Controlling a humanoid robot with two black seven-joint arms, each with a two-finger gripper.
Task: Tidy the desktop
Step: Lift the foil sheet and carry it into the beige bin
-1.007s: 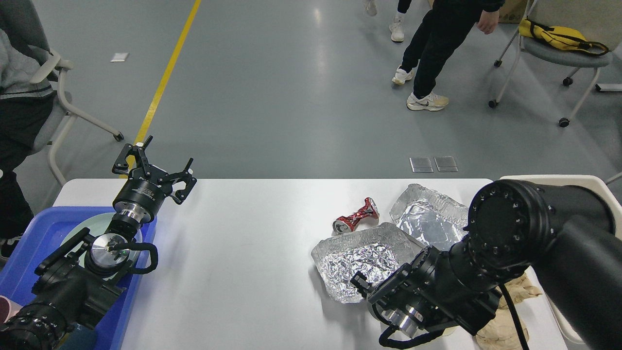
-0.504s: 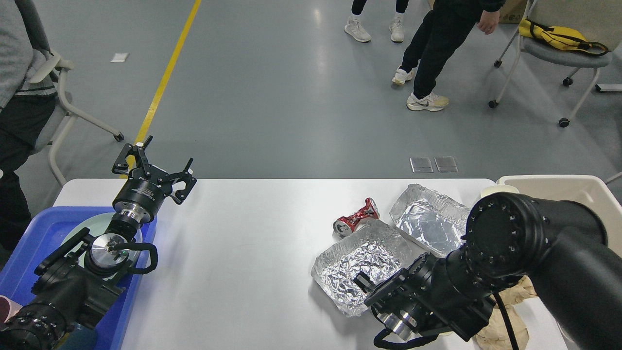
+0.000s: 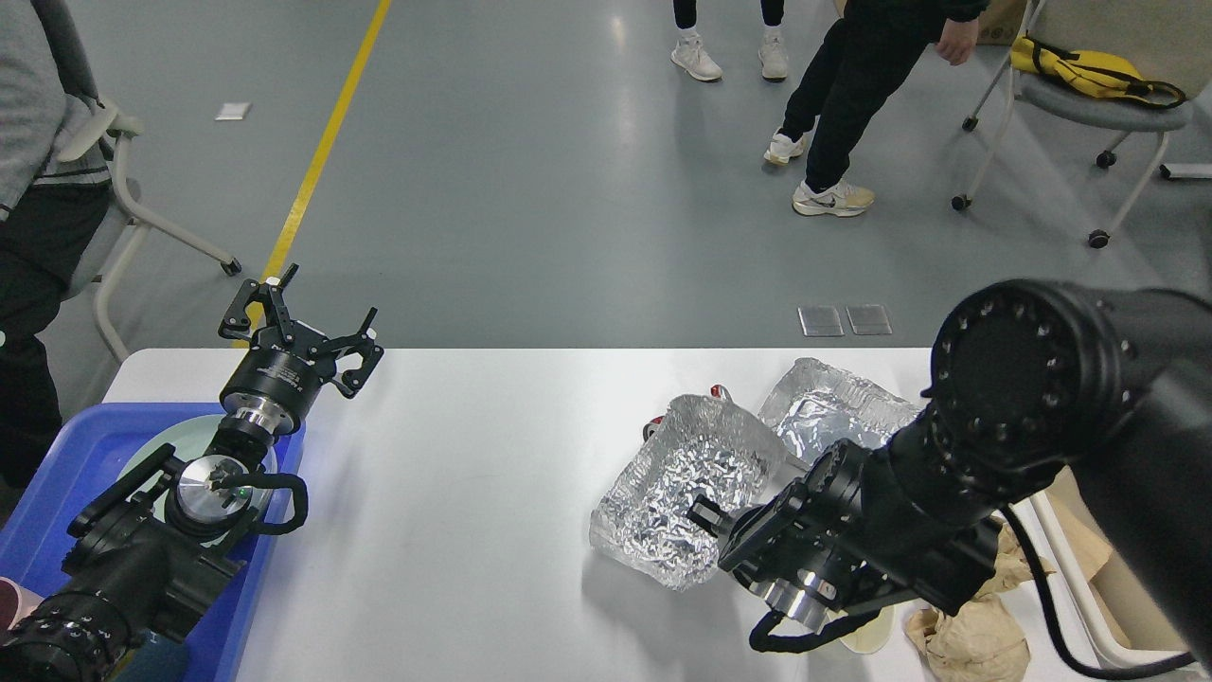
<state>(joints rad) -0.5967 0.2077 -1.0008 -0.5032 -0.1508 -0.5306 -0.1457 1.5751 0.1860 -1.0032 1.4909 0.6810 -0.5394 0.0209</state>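
Observation:
The white desktop fills the lower half of the head view. My right gripper is shut on the near rim of a crumpled foil tray, which is tilted and lifted off the surface. A second foil tray lies flat behind it. Only slivers of a crushed red can show past the raised tray. My left gripper hovers open over the desktop's far left corner, holding nothing.
A blue tray with a pale green plate sits under my left arm. Crumpled brown paper and a cream bin lie at the right edge. People and chairs stand on the floor beyond.
My right arm has risen and lifted the near foil tray from flat to steeply tilted, covering most of the red can. The left arm has not moved.

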